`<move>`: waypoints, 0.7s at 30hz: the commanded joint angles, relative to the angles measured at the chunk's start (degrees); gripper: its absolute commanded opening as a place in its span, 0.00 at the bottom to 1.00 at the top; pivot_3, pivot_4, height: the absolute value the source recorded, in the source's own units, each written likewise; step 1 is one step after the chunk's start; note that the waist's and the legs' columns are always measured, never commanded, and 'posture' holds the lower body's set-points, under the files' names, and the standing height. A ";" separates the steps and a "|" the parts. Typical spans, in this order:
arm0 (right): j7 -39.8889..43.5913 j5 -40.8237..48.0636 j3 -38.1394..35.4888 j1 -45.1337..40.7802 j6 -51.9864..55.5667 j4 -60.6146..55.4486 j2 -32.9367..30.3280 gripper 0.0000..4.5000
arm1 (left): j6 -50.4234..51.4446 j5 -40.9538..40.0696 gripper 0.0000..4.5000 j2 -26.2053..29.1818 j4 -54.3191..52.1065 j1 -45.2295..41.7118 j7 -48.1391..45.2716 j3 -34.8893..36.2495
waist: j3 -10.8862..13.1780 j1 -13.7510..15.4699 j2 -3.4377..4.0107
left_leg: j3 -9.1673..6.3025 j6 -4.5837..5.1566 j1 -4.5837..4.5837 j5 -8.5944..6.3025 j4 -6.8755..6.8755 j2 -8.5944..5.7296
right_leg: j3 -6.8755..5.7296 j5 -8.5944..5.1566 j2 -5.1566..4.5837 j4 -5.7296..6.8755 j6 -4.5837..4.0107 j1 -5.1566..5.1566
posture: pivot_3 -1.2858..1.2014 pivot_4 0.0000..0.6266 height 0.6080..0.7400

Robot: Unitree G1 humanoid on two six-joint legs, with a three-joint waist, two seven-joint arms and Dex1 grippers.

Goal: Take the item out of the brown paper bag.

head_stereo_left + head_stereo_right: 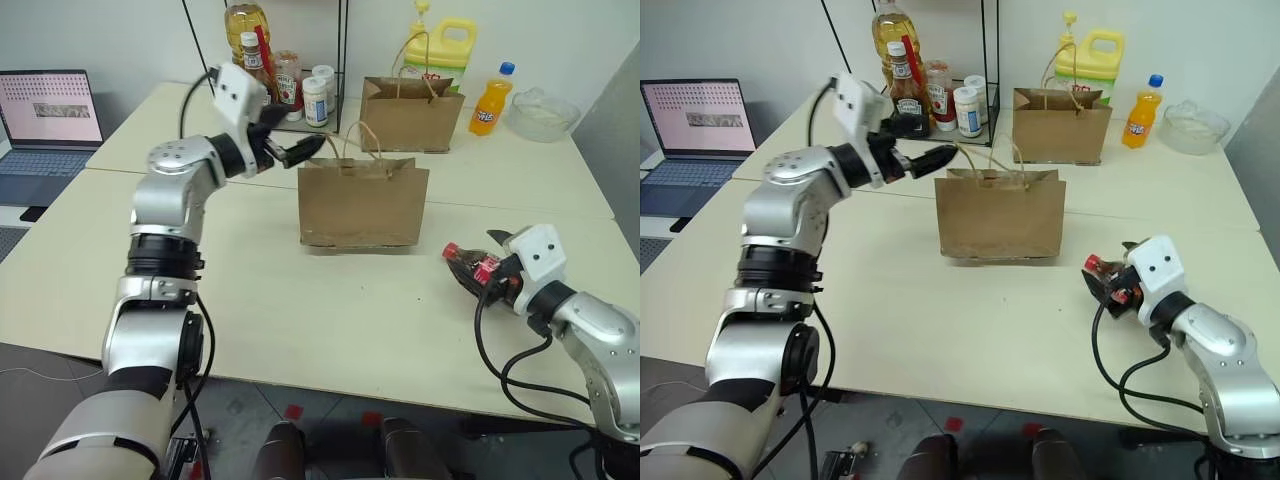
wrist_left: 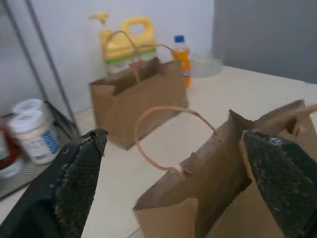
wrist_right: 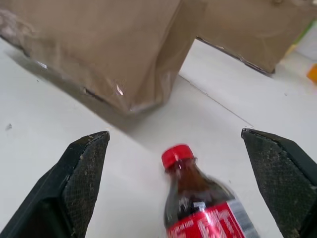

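A wide, creased brown kraft-paper bag (image 1: 362,203) with thin beige twisted-cord loop handles stands upright near the middle of the pale, smooth table (image 1: 300,320), its saw-toothed top edge open; what lies inside it cannot be seen. The small plastic bottle of dark cola (image 3: 203,208), with its glossy red cap and red label, lies on its side on the table outside this bag, to the robot's right of it and apart from it, cap pointing towards the bag. The right gripper (image 3: 181,173) sits low over the table with its two black, rough-textured fingers spread wide on either side of the bottle, and the pads do not visibly touch it. The left gripper (image 2: 178,173) hovers by the bag's upper left corner, fingers likewise spread apart and clasping nothing, one handle loop arching between them in the wrist view. Further back stands a neater, smaller brown paper bag (image 1: 411,113), also upright, with a yellow plastic jug (image 1: 444,48) behind it. Beside that are an orange soda bottle with a blue cap (image 1: 491,102) and a clear, crinkled plastic bowl (image 1: 543,114).
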 commanded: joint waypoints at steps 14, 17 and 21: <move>-16.93 -2.49 6.33 16.64 -0.53 -11.14 18.89 1.00 | 10.03 3.11 0.99 -5.58 -44.08 57.96 24.80 6.71 | -0.23 1.13 0.00 | 0.06 0.03 0.17 -0.03 -0.01 0.01 | 0.20 -0.02 -0.03 0.28 -0.04 0.01 | 0.52 0.24 1.00; -19.98 -1.78 6.29 18.04 0.06 -10.93 22.58 1.00 | 10.99 3.11 0.99 -9.81 -48.94 63.25 27.65 4.08 | -0.30 1.48 0.00 | 0.00 0.04 0.19 -0.03 -0.02 0.04 | 0.13 -0.03 0.01 0.27 -0.05 0.02 | 0.52 0.24 1.00; -21.98 -2.77 6.85 18.46 -1.18 -9.55 24.83 1.00 | 11.79 3.16 0.99 -13.13 -50.94 65.74 30.35 2.18 | -0.32 1.48 0.02 | 0.07 0.04 0.24 -0.03 -0.05 0.04 | 0.19 -0.03 0.01 0.28 -0.05 0.03 | 0.52 0.24 1.00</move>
